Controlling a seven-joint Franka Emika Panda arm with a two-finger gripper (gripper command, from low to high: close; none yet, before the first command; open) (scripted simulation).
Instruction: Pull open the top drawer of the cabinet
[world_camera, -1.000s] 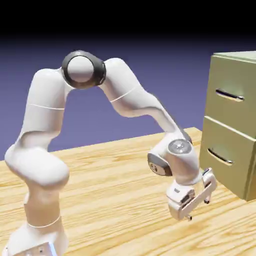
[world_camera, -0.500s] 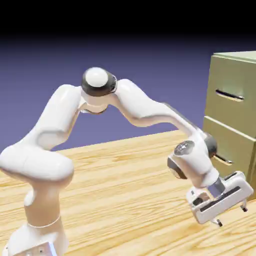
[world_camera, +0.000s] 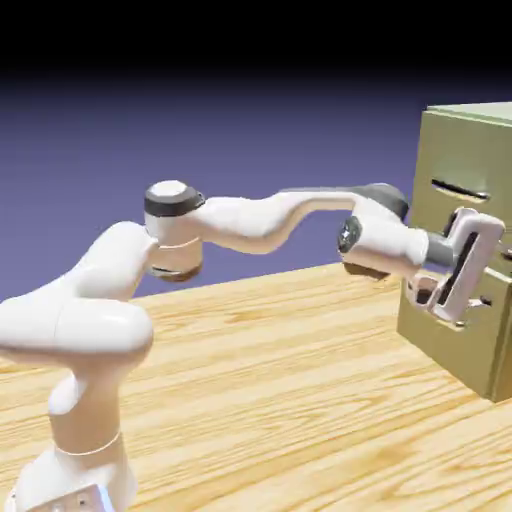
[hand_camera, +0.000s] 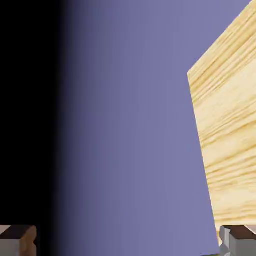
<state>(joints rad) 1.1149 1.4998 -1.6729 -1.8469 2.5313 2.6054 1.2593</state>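
Note:
The olive-green cabinet (world_camera: 440, 150) stands at the exterior view's right edge. Its top drawer (world_camera: 448, 215) sits flush in the front, and its thin silver handle (world_camera: 458, 189) is bare. My gripper (world_camera: 488, 272) hovers in front of the cabinet, just below that handle, at the seam between the two drawers, with the hand turned on edge. It covers most of the lower drawer's handle. In the hand view the two grey fingertips (hand_camera: 239, 241) stand far apart with nothing between them, so the gripper (hand_camera: 128, 244) is open. No part of the cabinet appears there.
The cabinet rests on a wooden table (world_camera: 260, 380). In the hand view the table (hand_camera: 230, 130) appears rolled on its side, against the blue-violet backdrop. The lower drawer (world_camera: 440, 335) sits under the hand.
The arm has stretched out and swung up from low over the table to the cabinet front. The hand rose and rolled onto its edge. The jaws stayed open.

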